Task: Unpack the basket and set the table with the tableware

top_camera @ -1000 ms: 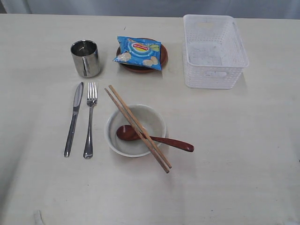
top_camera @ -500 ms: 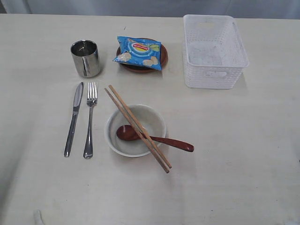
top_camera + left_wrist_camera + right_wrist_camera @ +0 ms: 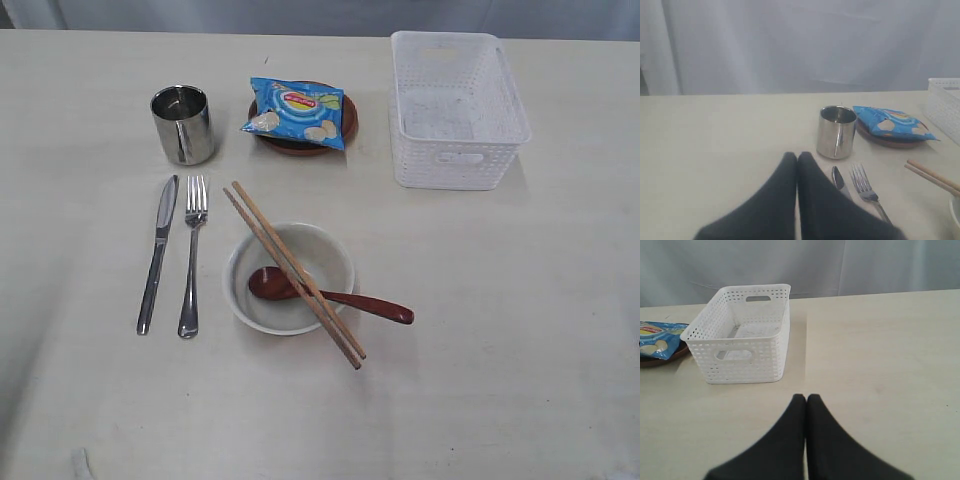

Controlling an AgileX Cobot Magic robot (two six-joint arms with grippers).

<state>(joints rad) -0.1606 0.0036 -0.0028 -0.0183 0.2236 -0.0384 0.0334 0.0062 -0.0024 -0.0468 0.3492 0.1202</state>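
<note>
1. Tabletop [image 3: 520, 350], pale cream, faintly wood-grained: the setting looks complete. Judged step: finished, arms parked. No further pick seems called for, only a check.
2. White perforated plastic basket [image 3: 740, 360]: ahead of the right pincer [image 3: 806, 397], well apart. It looks empty, mouth up, its long axis running away from the pincer.
3. Pale cream bowl [image 3: 325, 250]: beyond the left pincer [image 3: 797, 156], toward the right arm's side.
4. Wooden chopsticks [image 3: 295, 272]: laid diagonally across the bowl's rim.
5. Steel knife [image 3: 155, 255] and steel fork [image 3: 191, 260]: just past the left pincer's tips, parallel, their tips pointing away toward the cup.
6. Reddish-brown spoon [image 3: 340, 295]: head in the bowl, handle out toward the right arm's side.
7. Steel cup [image 3: 836, 131]: ahead of the left pincer, near, upright.
8. Both pincers: fingers pressed together, holding nothing.
</note>
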